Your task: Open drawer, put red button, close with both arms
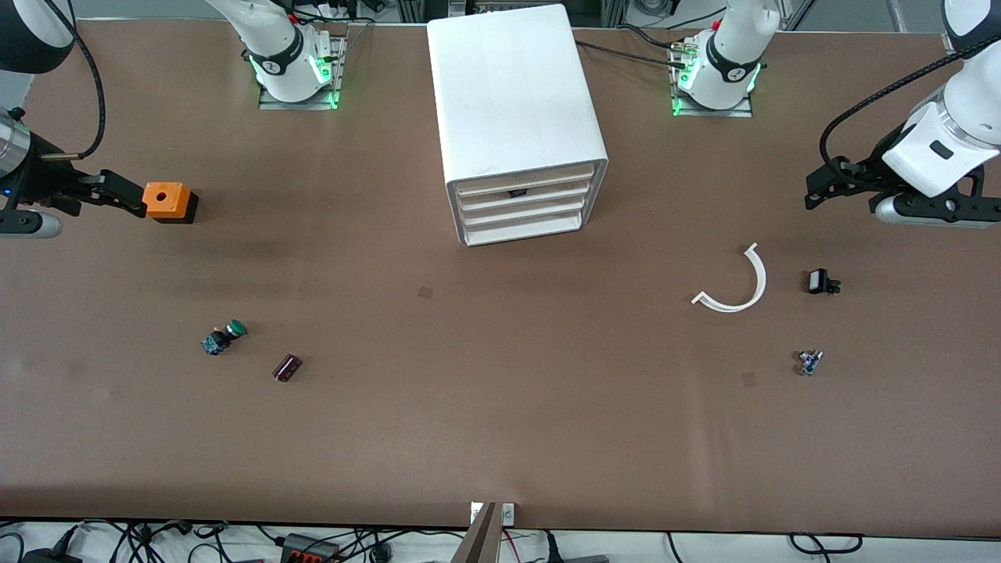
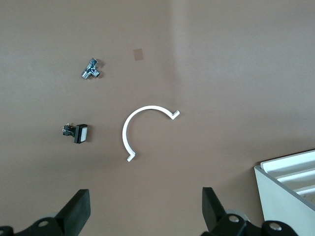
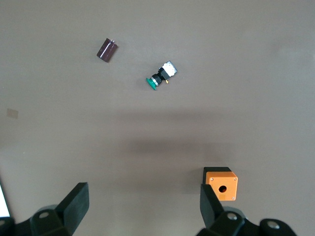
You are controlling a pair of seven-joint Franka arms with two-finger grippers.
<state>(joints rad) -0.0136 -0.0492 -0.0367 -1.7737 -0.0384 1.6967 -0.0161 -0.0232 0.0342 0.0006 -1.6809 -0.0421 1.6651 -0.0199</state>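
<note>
The white cabinet [image 1: 516, 102] stands mid-table near the arms' bases, and its corner shows in the left wrist view [image 2: 290, 189]. Its uppermost drawer [image 1: 525, 184] looks shut, like the three below it. The red button is most likely the orange box by my right gripper. My left gripper [image 1: 823, 186] hangs open and empty over the table at the left arm's end [image 2: 146, 206]. My right gripper [image 1: 125, 195] is open and empty at the right arm's end, its fingertips beside an orange box [image 1: 167, 201], and it also shows in the right wrist view [image 3: 144, 204].
A green-capped button [image 1: 224, 336] [image 3: 160, 77] and a dark maroon cylinder [image 1: 287, 367] [image 3: 107, 49] lie nearer the front camera than the orange box [image 3: 221, 184]. A white curved strip [image 1: 739, 285] [image 2: 142, 128], a black switch [image 1: 821, 281] [image 2: 78, 133] and a small metal part [image 1: 809, 362] [image 2: 91, 69] lie under the left gripper.
</note>
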